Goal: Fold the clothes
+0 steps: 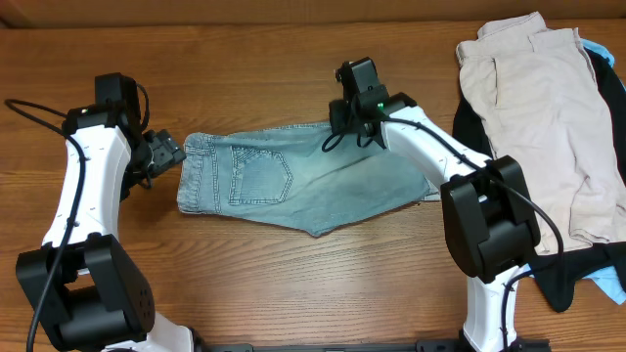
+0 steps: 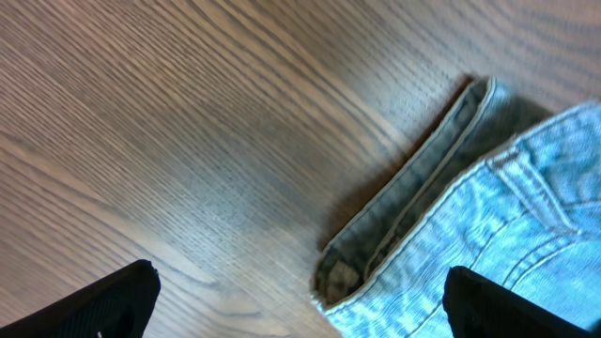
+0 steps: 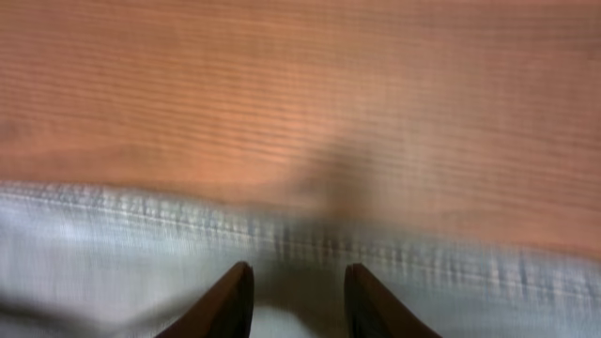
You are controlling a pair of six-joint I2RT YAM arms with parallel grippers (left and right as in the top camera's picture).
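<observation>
Though denim shorts look folded once, a pile waits beside them; left end effector wide, right end effector narrow.

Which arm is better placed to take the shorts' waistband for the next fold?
Left. The left pincer is open beside the waistband of the denim shorts; the right pincer sits over their long edge, nearer the legs.

Bare table around denim shorts; garment pile far right.
</observation>
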